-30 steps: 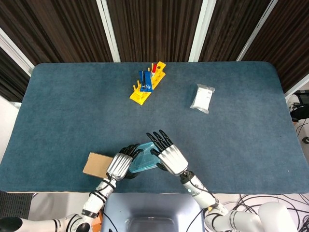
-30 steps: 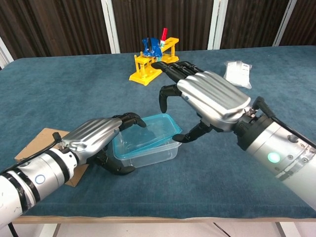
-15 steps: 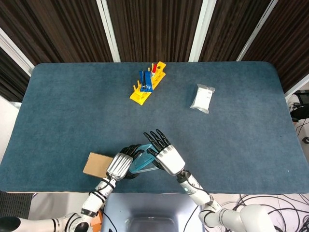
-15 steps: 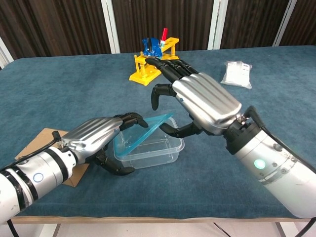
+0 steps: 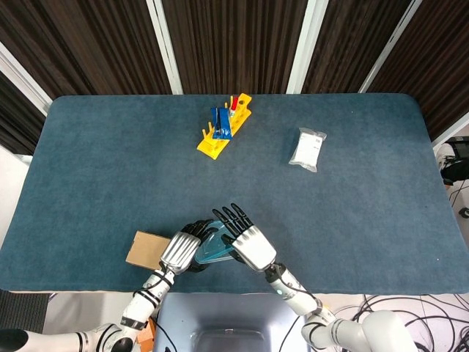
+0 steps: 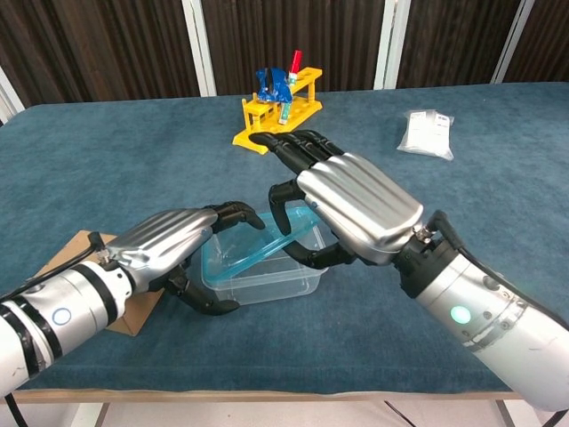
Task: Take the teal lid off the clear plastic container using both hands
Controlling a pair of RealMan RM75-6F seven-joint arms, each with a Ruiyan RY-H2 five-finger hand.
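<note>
Gripping the clear rectangular plastic container [image 6: 258, 277] with your left hand [image 6: 169, 245], your right hand [image 6: 351, 206] holds the tilted teal lid [image 6: 289, 242], not yet fully off.

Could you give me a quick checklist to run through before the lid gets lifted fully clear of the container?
1. Left hand holds the clear container steady: ok.
2. Teal lid tilted up on its right side: ok.
3. Right hand has a firm hold on the lid: cannot tell, its fingers hide the contact.
4. Lid fully free of the rim: not ok, its left edge sits low in the container.
5. Yellow rack and white packet stand well apart: ok.
</note>
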